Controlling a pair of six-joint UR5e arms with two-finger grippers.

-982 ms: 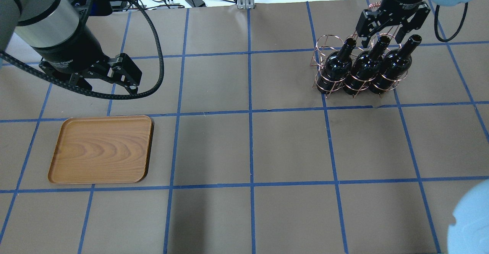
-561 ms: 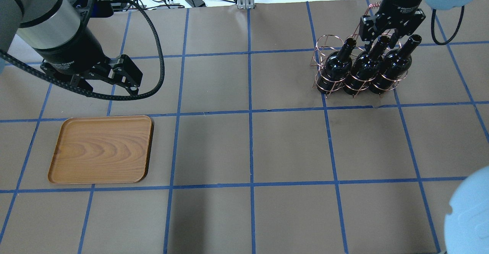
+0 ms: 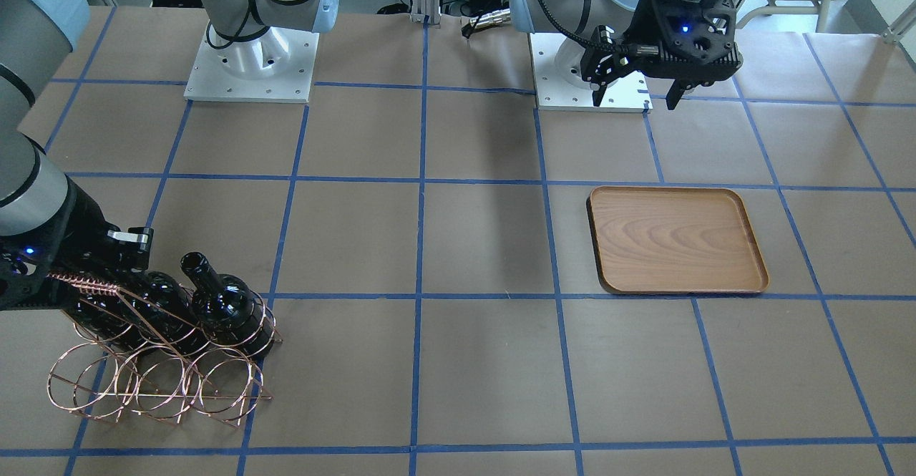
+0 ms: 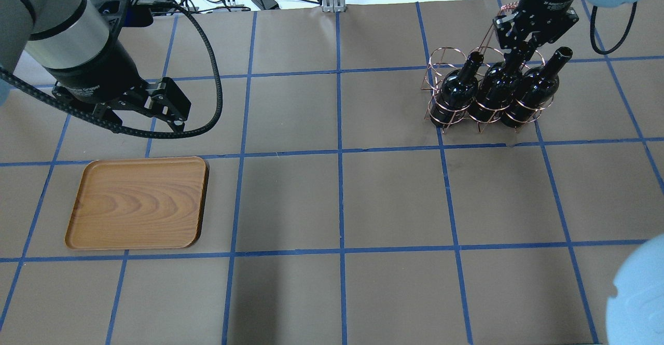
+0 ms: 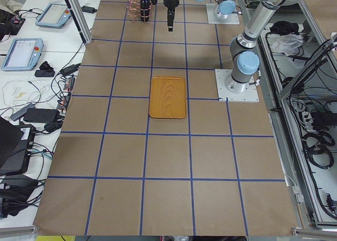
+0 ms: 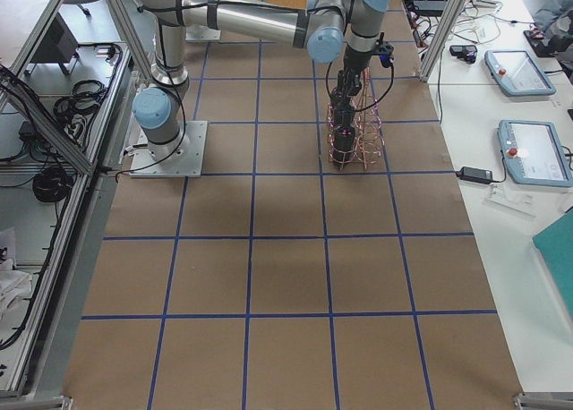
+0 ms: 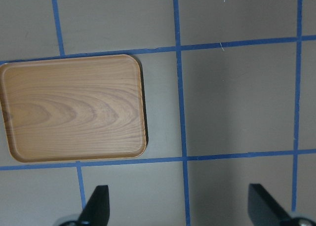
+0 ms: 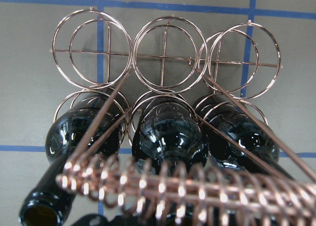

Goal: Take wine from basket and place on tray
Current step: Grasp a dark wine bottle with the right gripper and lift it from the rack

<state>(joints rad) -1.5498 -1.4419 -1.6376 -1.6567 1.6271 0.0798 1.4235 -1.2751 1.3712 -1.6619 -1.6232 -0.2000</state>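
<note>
Right claw (image 4: 520,49) pinches the slim neck of the middle wine (image 4: 493,93), easiest way out of the basket (image 8: 168,55) beneath; my left claw (image 7: 177,187) hangs spread near the tray (image 7: 74,107).

Overhead and front views opposed, sharing the tray (image 4: 137,202), wrist cameras close

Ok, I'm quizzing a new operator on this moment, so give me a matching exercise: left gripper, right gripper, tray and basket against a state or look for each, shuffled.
Things:
1. left gripper
2. right gripper
3. tray
4. basket

States:
A. copper wire loops
B. open, above the table
C. shut on the middle wine by its neck
D. brown wood, nothing on it

Pairs: 1-B, 2-C, 3-D, 4-A
</note>
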